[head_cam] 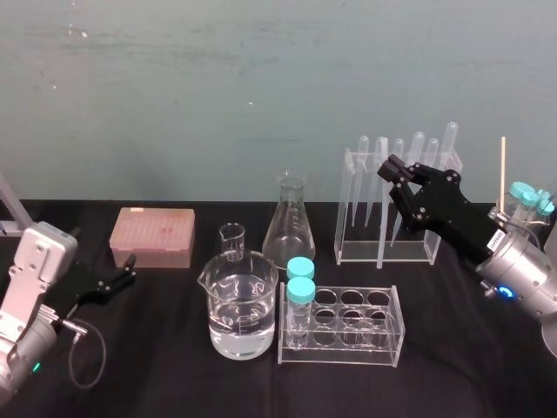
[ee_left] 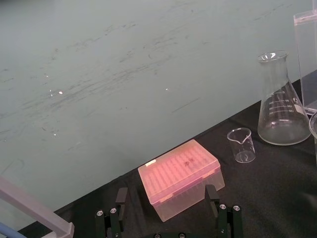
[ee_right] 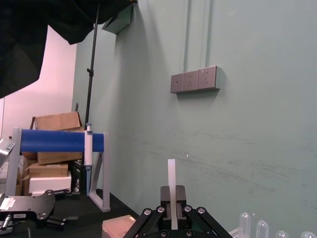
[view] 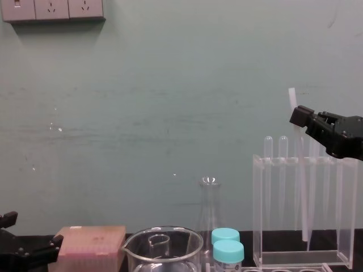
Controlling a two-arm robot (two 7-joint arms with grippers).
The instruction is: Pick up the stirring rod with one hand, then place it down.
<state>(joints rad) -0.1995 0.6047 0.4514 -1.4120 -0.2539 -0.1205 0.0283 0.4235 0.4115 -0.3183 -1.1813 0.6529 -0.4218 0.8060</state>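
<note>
Presently: right hand [view: 299,116] is up at 3 o'clock in the chest view, jaws pinched on the stirring rod [view: 300,175] near its upper end. Rod near upright, with a slight lean. Its lower part hangs in front of the clear rack [view: 258,226].

Head view, on the black table [head_cam: 174,374]:
- Clear rack at 2 o'clock.
- Large beaker [head_cam: 242,305] at 6 o'clock, about half full of clear liquid.
- Small beaker [head_cam: 231,239] just behind it, empty.
- Conical flask [head_cam: 290,228] at 12 o'clock, empty.
- Low tube rack [head_cam: 383,347] at 5 o'clock, two teal-capped tubes [head_cam: 300,283] in its leftmost holes.
- Pink tip box [head_cam: 152,237] at 10 o'clock, lid on.
- Left hand [head_cam: 126,272] at 9 o'clock, low by the table, fingers spread, gripping nothing.
</note>
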